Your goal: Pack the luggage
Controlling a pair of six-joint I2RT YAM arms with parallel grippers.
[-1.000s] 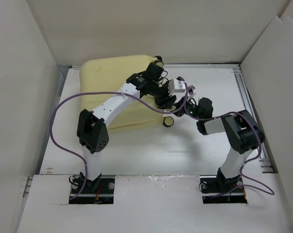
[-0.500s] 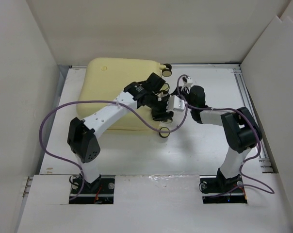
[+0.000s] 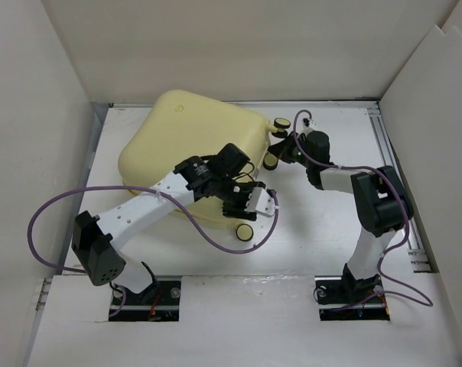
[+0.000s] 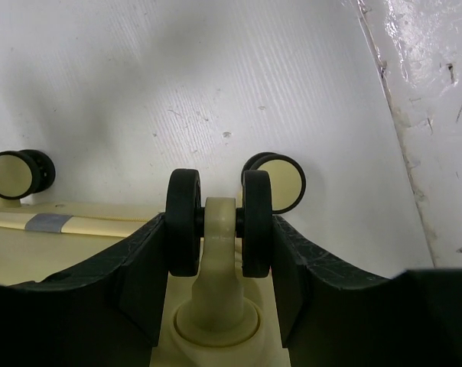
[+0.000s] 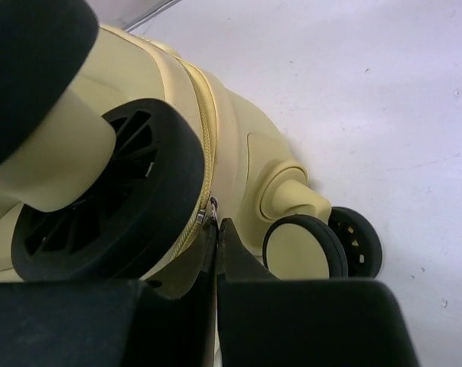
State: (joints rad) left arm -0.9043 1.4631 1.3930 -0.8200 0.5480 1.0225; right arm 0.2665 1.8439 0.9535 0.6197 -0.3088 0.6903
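Note:
The luggage [image 3: 181, 145] is a pale-yellow hard-shell suitcase lying closed and skewed on the white table. My left gripper [image 3: 244, 212] is at its near right corner. In the left wrist view the left gripper [image 4: 219, 229] is shut on a double black caster wheel [image 4: 183, 222], one finger [image 4: 135, 267] pressing each side. My right gripper [image 3: 281, 150] is at the wheeled end between two wheels. In the right wrist view the right gripper [image 5: 218, 229] is shut, pinching the metal zipper pull [image 5: 213, 208] on the yellow zip beside a cream-faced wheel [image 5: 300, 248].
White walls box in the table on the left, back and right. A metal rail [image 3: 390, 164] runs along the table's right side. A purple cable [image 3: 51, 222] loops out from the left arm. More luggage wheels [image 3: 280, 124] stick out toward the right arm.
The luggage has swung clockwise, its near wheel coming toward the front. My left gripper came nearer with the wheel; my right gripper moved back along the wheeled end.

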